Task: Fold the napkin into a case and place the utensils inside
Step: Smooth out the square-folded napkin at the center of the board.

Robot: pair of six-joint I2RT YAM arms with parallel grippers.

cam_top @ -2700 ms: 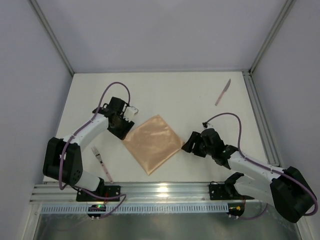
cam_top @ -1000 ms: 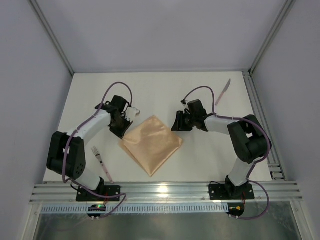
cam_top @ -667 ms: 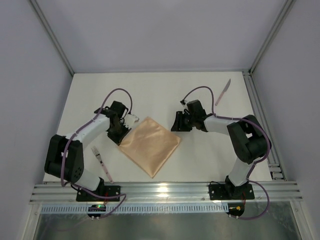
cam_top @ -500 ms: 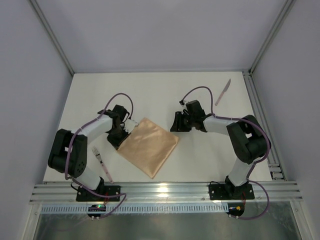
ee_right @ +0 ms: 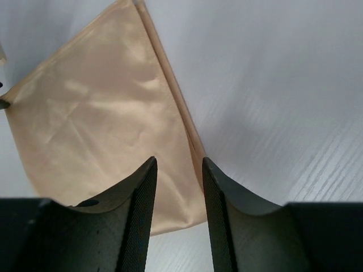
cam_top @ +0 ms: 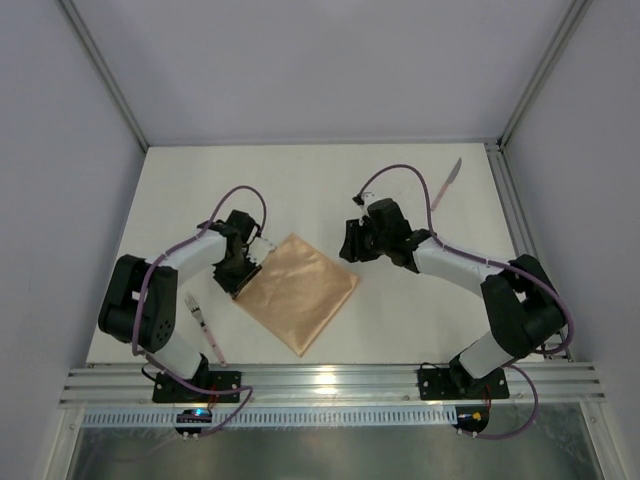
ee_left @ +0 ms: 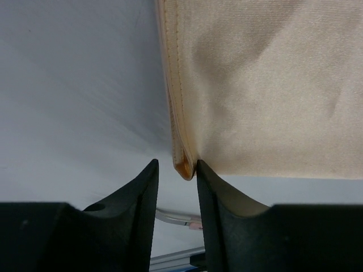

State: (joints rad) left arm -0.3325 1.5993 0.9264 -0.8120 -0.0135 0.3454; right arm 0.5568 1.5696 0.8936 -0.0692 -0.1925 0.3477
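Note:
The peach-orange napkin (cam_top: 296, 292) lies flat as a diamond in the middle of the table. My left gripper (cam_top: 243, 265) is low at its left corner; in the left wrist view the gripper (ee_left: 176, 170) is open a little, with the napkin (ee_left: 272, 85) corner between the fingertips, against the right finger. My right gripper (cam_top: 350, 243) is open just above the napkin's far right edge; the right wrist view shows the gripper (ee_right: 178, 164) over the cloth (ee_right: 102, 113). The pale fork (cam_top: 203, 326) lies near left. The knife (cam_top: 446, 185) lies far right. No folded case shows.
The fork's handle shows between my left fingers (ee_left: 178, 218). A metal rail (cam_top: 320, 382) runs along the near edge. Grey walls with metal posts (cam_top: 105, 85) close the table on three sides.
My right arm has swung from the near right to the napkin's far right edge. My left gripper slid down to the left corner, and the napkin shifted slightly left.

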